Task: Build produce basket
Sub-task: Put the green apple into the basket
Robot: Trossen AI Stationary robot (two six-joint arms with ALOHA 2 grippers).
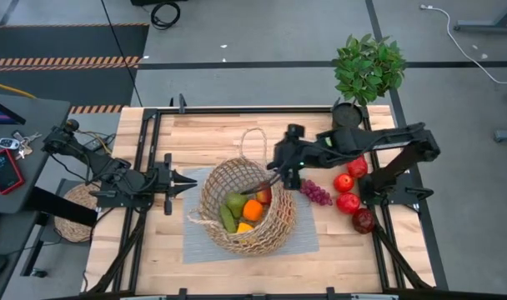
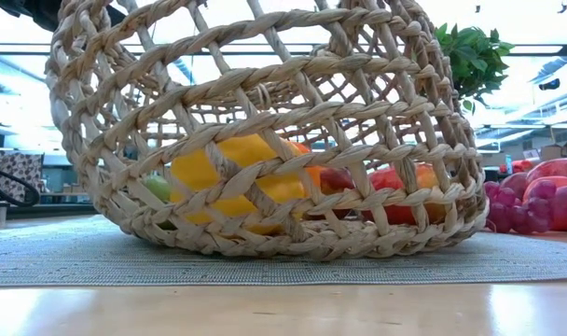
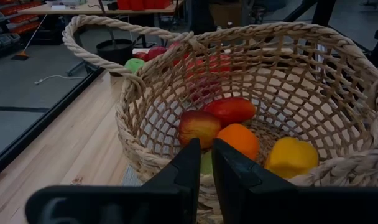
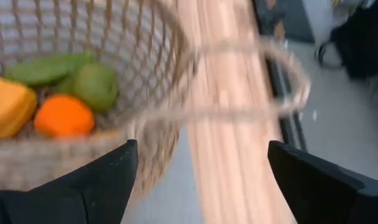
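Robotics lab, framed wooden table, hazard-striped floor mat, floor cables

A large round tan open-weave wicker basket sits on a flat grey rectangular mat at the middle of the pale wooden table. In it lie an orange round fruit, a green pear to its left, a long green vegetable and a yellow pepper nearer. Right of the basket lie purple grapes, then red round fruits farther right. A leafy green plant in a black pot stands at the far edge. The left gripper is just left of the basket; the right gripper is over its far right rim.
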